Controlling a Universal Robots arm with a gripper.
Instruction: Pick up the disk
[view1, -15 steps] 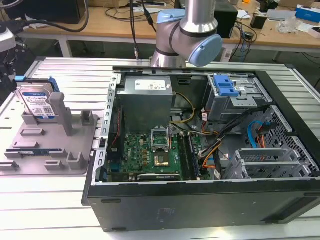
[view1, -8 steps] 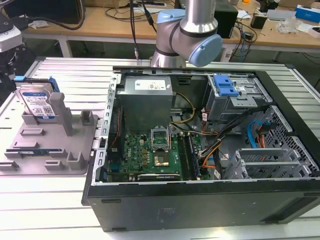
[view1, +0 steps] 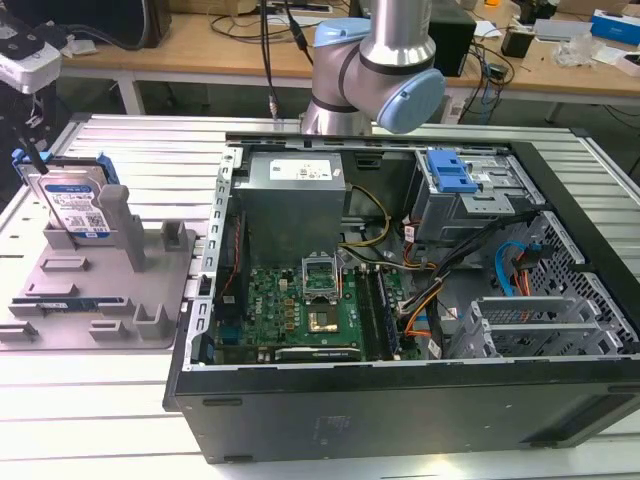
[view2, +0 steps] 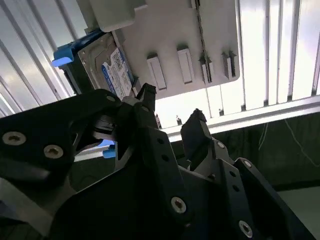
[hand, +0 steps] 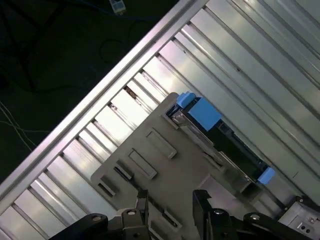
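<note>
The gripper (view2: 172, 105) hangs open and empty over the grey holder (view2: 175, 35) where the disk (view2: 107, 70) stands on its edge, so I think one finger should go down each flat side.

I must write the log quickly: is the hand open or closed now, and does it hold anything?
Hand: open, holding nothing. The disk stands in the grey holder.

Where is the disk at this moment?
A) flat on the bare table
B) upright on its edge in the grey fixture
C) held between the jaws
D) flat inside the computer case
B: the disk stands on its edge in the grey fixture.
</note>
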